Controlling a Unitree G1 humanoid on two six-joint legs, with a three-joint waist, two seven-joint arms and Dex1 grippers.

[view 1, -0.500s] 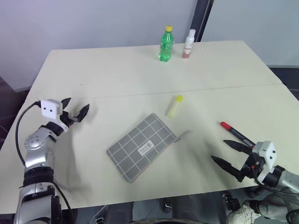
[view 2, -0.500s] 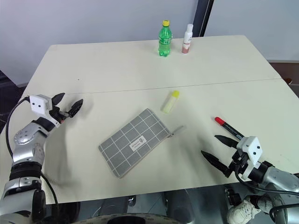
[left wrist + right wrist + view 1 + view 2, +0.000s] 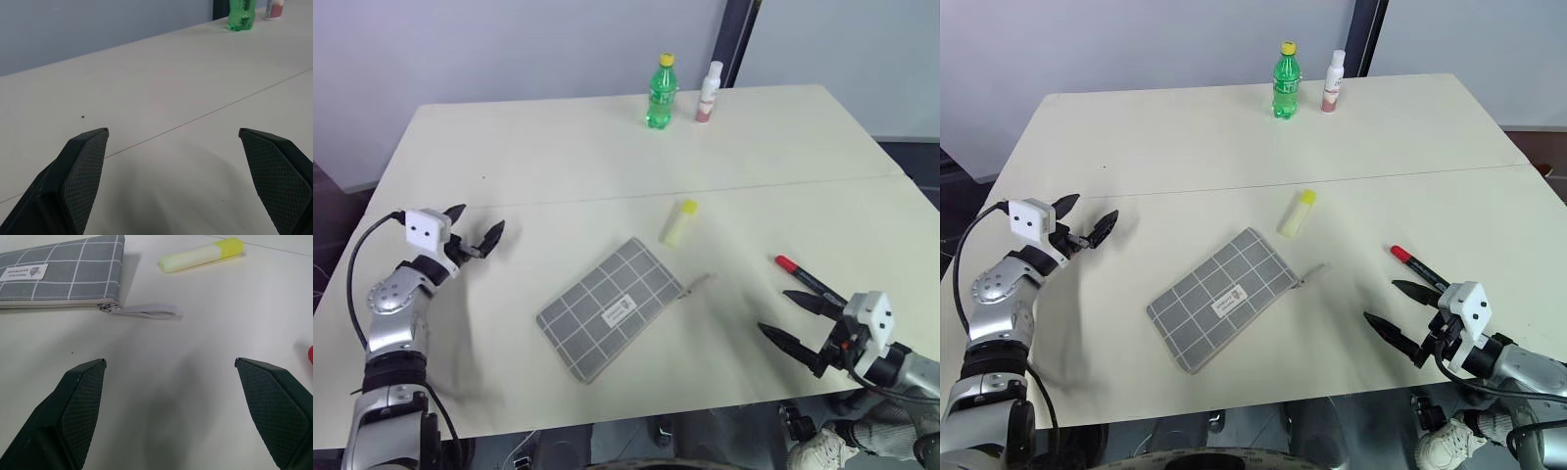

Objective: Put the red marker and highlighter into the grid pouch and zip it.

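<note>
Cream worktop (image 3: 558, 157), its near corners cut off. Grid pouch (image 3: 610, 307) lies flat at the near centre, zipper closed, pull tab (image 3: 146, 310) trailing toward the right; its contents cannot be seen. Green bottle (image 3: 661, 93) and white bottle (image 3: 709, 92) stand at the far edge. Left hand (image 3: 474, 231), fingers wide apart and empty, hovers over bare surface. Right hand (image 3: 791, 319), equally wide and empty, sits beside the red marker (image 3: 808, 279), whose barrel it partly hides. Highlighter (image 3: 678, 222) lies just beyond the pouch.

A green bottle (image 3: 661, 92) and a white bottle (image 3: 709, 91) stand side by side at the table's (image 3: 558, 147) far edge.
</note>
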